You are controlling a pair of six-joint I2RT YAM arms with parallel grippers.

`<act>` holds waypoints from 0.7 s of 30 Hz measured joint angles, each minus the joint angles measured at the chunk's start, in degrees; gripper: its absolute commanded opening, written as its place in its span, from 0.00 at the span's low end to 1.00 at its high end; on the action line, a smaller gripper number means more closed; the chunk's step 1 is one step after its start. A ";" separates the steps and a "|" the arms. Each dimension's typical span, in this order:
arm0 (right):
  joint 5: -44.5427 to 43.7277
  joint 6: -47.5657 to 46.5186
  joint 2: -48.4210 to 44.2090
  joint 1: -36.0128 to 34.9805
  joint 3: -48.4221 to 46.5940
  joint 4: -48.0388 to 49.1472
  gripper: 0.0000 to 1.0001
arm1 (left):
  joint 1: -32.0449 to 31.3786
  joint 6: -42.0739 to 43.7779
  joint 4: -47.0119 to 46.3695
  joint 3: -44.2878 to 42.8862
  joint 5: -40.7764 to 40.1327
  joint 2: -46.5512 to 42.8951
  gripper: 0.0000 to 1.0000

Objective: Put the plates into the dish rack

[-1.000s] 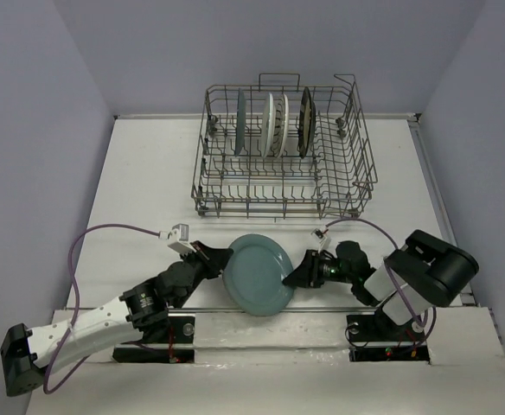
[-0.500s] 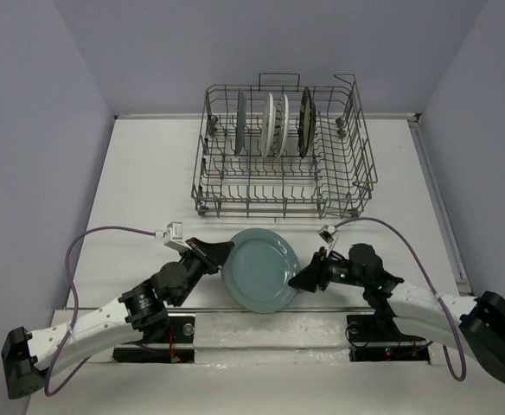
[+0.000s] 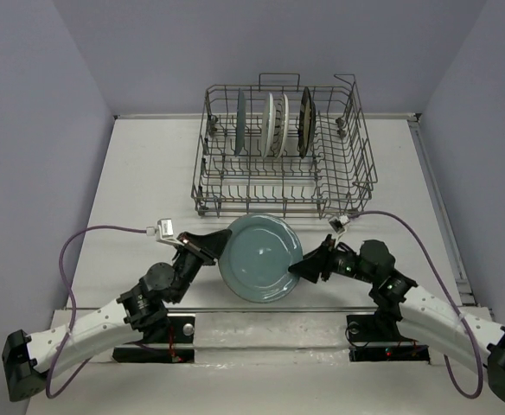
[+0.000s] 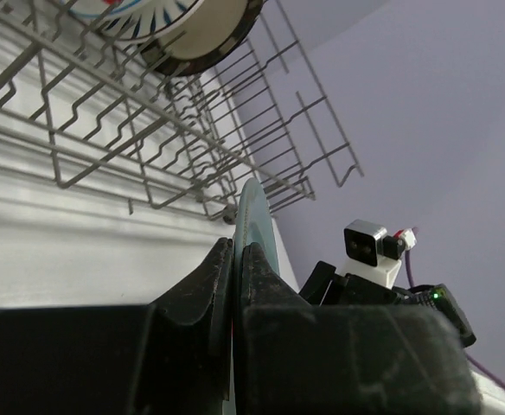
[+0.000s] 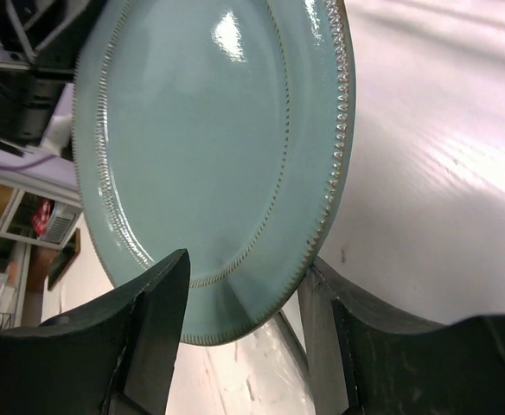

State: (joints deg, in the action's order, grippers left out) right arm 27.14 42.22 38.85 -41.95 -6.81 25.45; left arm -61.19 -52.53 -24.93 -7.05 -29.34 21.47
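- White table [image 3: 149, 173], lilac walls; both arms reach in low from the near edge.
- Near: left claw [image 3: 211, 248] is pinched tight on the rim of the teal plate [image 3: 259, 258]. The plate is now tilted up and closer to the rack than a second ago.
- The right claw [image 3: 309, 266] is partly open at the opposite rim, probably about to grip; contact unclear.
- Far: rack [image 3: 356, 164] holds four plates [image 3: 274, 125] on edge. Patterns unreadable, free slot unclear.

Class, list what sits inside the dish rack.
Four plates stand on edge in the far half of the dish rack. Seen edge-on and overlapping, their faces are mostly hidden.
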 measured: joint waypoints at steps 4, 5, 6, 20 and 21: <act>0.33 0.74 -1.07 0.00 -3.58 0.92 0.51 | 0.22 1.55 -4.31 -0.02 0.09 -2.14 0.06; 0.94 1.31 -0.94 0.00 -4.61 2.43 0.49 | 0.17 1.38 -5.25 -0.02 1.14 -2.40 0.06; 1.77 2.08 -0.81 -0.02 -5.66 4.31 0.49 | 0.04 1.14 -6.05 -0.04 2.60 -2.51 0.06; 5.22 6.62 0.09 0.00 -13.70 4.90 0.07 | -1.62 5.35 -15.30 -4.17 12.83 -1.97 0.06; 4.44 6.01 -0.33 -0.02 -15.26 1.25 0.07 | -1.75 6.62 -13.84 -5.51 12.59 -1.49 0.06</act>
State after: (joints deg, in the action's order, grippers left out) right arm 31.57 48.23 38.52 -41.98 -22.06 26.70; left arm -62.94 -45.91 -38.76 -12.56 -16.75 19.99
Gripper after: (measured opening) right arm 0.147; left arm 0.124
